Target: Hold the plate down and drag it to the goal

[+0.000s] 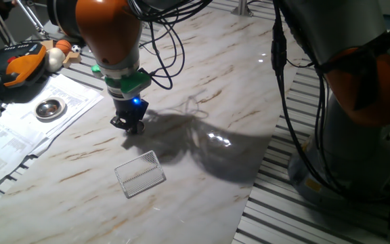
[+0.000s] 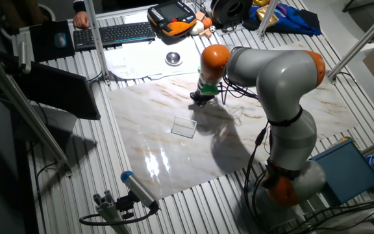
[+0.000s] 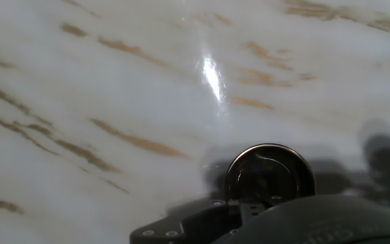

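On the marble-patterned white tabletop, the black two-finger gripper is pressing down, with the small round shiny silver metal plate lying directly under its tip in the hand view. The fingers are together. The pale translucent rectangular mesh goal is lying near the gripper, apart from it. A larger round metal dish with a wide rim is sitting on white printed paper sheets, whose writing is too small to read; nothing readable is showing elsewhere.
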